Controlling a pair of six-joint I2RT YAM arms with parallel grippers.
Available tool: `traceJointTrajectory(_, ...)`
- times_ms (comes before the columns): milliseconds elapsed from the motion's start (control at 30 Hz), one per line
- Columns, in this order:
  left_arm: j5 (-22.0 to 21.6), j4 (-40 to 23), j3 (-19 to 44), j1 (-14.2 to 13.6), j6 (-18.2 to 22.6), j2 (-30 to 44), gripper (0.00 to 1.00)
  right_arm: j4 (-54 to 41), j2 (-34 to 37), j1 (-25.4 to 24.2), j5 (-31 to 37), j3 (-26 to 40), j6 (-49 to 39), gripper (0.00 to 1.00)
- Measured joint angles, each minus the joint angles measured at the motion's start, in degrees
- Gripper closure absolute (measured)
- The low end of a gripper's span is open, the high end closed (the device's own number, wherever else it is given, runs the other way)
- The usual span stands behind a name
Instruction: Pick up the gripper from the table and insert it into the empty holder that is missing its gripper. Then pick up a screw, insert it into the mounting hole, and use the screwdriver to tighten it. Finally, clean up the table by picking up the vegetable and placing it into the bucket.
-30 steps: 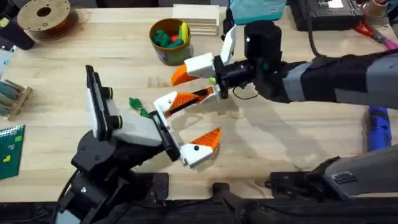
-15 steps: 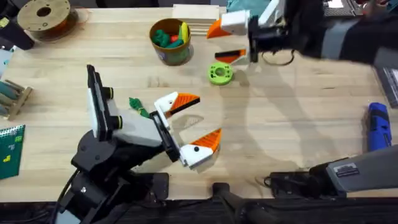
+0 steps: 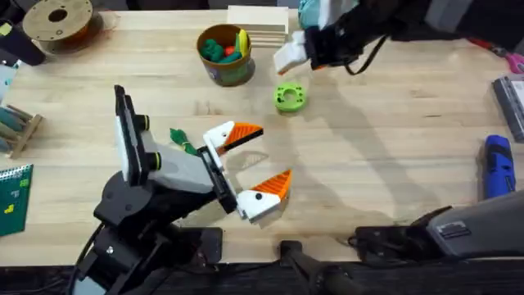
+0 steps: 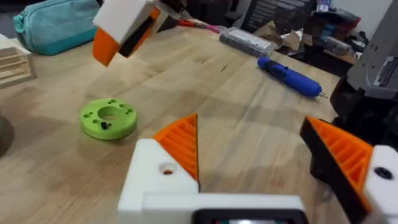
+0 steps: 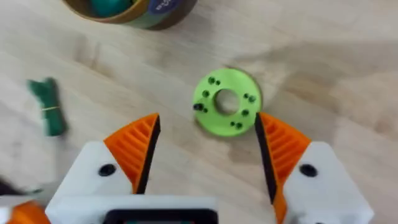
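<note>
1. Lime-green ring (image 3: 290, 97) flat on the wooden table (image 3: 393, 147), near centre, with small holes round its bore.
2. Brown filament spool (image 3: 59, 23) at 10 o'clock.
3. Stack of light wood boards (image 3: 258, 24) at 12.
4. Teal pouch (image 4: 56, 25) (zipped) on the table's far edge.
5. Green spiral notebook (image 3: 14, 197) at 8 o'clock.

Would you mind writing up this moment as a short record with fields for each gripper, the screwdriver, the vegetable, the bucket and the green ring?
left gripper: open, low over the table, holding nothing
right gripper: open, raised above the lime-green ring, holding nothing
screwdriver: lying at the table's right edge, untouched
vegetable: on the table beside the left gripper, not in the bucket
bucket: at the back of the table, red, yellow and green toys inside
lime-green ring: flat on the table, right of the bucket
</note>
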Motion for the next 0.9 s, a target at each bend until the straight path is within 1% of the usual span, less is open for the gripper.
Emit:
traceJointTrajectory(67, 0.0, 0.0, 0.0, 0.0, 0.0, 0.02, 0.014, -0.15, 0.01, 1.84, 3.77, 0.0, -1.34, 0.117)
traceJointTrajectory(100, 0.0, 0.0, 0.0, 0.0, 0.0, 0.02, 0.014, -0.11, 0.43, 3.52, 7.14, 0.0, -2.83, 0.21)
traceJointTrajectory(167, 0.0, 0.0, 0.0, 0.0, 0.0, 0.02, 0.014, 0.21, 1.65, 4.51, 8.61, 0.0, -3.5, 0.296)
traceJointTrajectory(200, 0.0, 0.0, 0.0, 0.0, 0.0, 0.0, 0.014, 0.39, 2.52, 5.0, 9.14, 0.0, -3.88, 0.357)
traceJointTrajectory(267, 0.0, 0.0, 0.0, 0.0, -0.02, 0.0, 0.013, 0.48, 4.74, 6.14, 9.92, 0.0, -4.42, 0.428)
traceJointTrajectory(433, 0.0, 0.0, 0.0, 0.0, 0.0, 0.01, 0.014, 0.56, 9.02, 9.14, 10.77, 0.0, -5.28, 0.458)
traceJointTrajectory(500, 0.0, 0.0, 0.0, 0.0, 0.0, 0.0, 0.014, 0.95, 9.99, 10.24, 11.07, 0.0, -5.55, 0.493)
traceJointTrajectory(600, 0.0, 0.0, 0.0, 0.0, 0.0, 0.02, 0.014, 1.33, 11.15, 11.69, 12.69, 0.0, -5.71, 0.582)
traceJointTrajectory(667, 0.0, 0.0, 0.0, 0.0, 0.0, 0.01, 0.014, 1.46, 11.56, 12.15, 13.78, 0.0, -5.71, 0.616)
traceJointTrajectory(833, 0.0, 0.0, 0.0, 0.0, 0.0, 0.0, 0.014, 2.07, 11.65, 12.2, 15.3, 0.0, -5.71, 0.633)
traceJointTrajectory(900, 0.0, 0.0, 0.0, 0.0, -0.01, 0.01, 0.014, 2.93, 11.65, 12.2, 15.66, 0.0, -5.71, 0.663)
